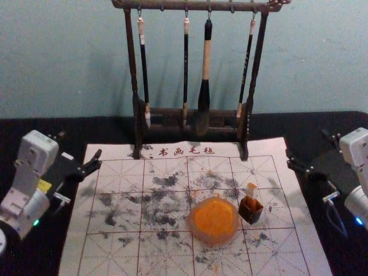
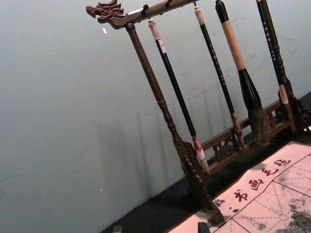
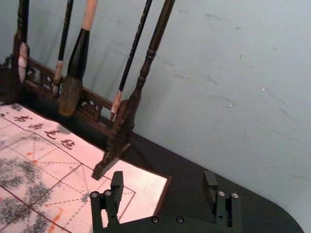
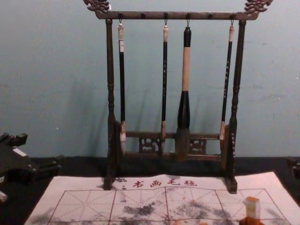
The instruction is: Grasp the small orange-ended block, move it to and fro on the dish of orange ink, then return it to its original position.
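You have the dish (image 1: 213,239) on the mat (image 1: 307,259), bottom middle of the frame. Just right, the block (image 1: 251,190) stands in a box (image 1: 249,214). Behind, brushes (image 1: 206,60) hang on the rack (image 1: 131,57).

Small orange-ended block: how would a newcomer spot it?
Find the brush rack, then the pale mat at its foot. On it sits the dish of orange ink, a dark holder just to the dish's right. The block stands upright in that holder, pale and orange, narrow beside the wide, round dish.
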